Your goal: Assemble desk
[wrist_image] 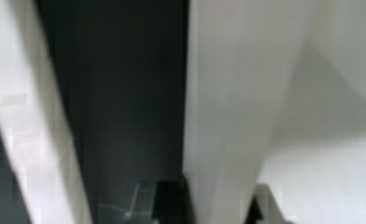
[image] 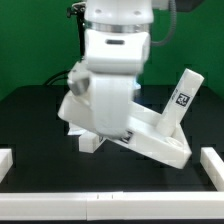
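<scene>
Evidently the jaws clamp the tilted desk panel (image: 155,136) by its rim — one leg (image: 186,95) socketed.

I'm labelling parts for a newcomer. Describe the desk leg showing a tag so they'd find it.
Find the white robot arm in the middle of the black table. To the exterior view's right of it lies a tilted white panel; the leg sticks up slanted from its outer end. It shows a black-and-white tag.
</scene>
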